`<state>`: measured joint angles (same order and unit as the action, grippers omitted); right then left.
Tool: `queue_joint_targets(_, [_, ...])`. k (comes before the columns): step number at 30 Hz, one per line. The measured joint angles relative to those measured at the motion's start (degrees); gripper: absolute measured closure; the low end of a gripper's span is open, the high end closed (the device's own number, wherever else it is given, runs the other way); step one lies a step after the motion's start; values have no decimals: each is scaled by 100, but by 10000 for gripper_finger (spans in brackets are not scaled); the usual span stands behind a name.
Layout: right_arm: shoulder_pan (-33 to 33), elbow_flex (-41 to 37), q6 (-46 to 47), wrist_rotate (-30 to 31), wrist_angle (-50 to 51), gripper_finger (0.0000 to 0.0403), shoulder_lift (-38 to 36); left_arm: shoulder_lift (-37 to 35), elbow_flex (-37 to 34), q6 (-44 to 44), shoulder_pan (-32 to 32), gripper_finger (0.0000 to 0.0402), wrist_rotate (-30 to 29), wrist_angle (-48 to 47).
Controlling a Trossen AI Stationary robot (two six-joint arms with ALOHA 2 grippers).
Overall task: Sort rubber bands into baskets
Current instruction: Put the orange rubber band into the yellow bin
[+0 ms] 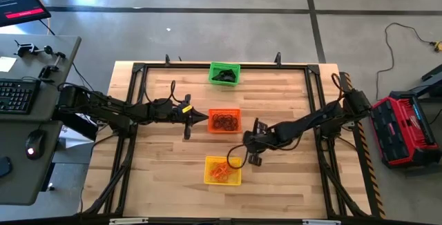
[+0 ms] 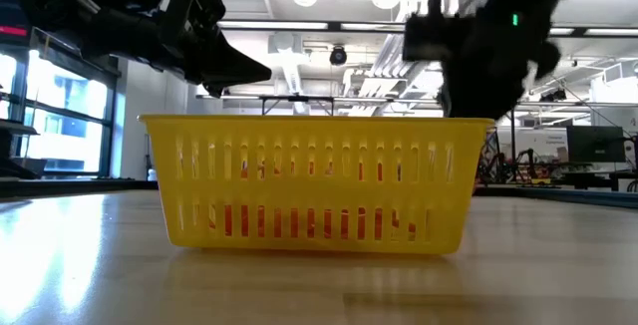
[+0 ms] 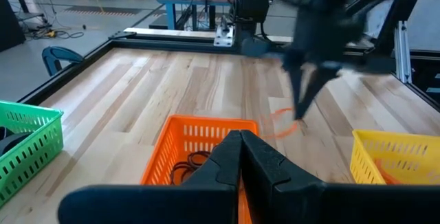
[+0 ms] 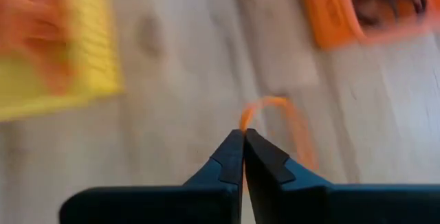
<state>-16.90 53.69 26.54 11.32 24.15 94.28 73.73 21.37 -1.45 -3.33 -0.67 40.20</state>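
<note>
Three mesh baskets stand in a row down the table's middle: green (image 1: 224, 73) at the far side with dark bands, orange (image 1: 224, 121) in the middle with dark thin bands, yellow (image 1: 223, 170) nearest with orange bands. My right gripper (image 1: 243, 157) is shut on one thin orange rubber band (image 3: 280, 125) above the bare wood between the orange and yellow baskets. My left gripper (image 1: 205, 117) is shut and holds nothing, hovering just left of the orange basket. My right gripper pinches the orange rubber band at one spot of its loop (image 4: 246, 122), right at its two fingertips. The fingers slant steeply down from the table's right. The rest of the loop (image 4: 292, 117) hangs slack beyond the tips, over the wood.
A black metal frame (image 1: 138, 70) runs round the tabletop. In the low view the yellow basket (image 2: 319, 180) fills the foreground. Bare wood lies left and right of the basket row. A desk with a keyboard (image 1: 17, 95) stands beyond the table's left edge.
</note>
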Motion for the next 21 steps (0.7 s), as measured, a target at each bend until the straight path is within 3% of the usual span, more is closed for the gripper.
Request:
queue_joint_targets(7, [-403, 1131, -216, 3, 950, 402, -11, 0, 0, 1, -1, 401, 0, 1])
queue_joint_targets(11, [-591, 1545, -424, -203, 978, 402, -13, 0, 0, 2, 0, 401, 0, 1])
queue_joint_targets(21, [-630, 1495, -496, -1433, -676, 403, -20, 0, 0, 7, 0, 401, 0, -1])
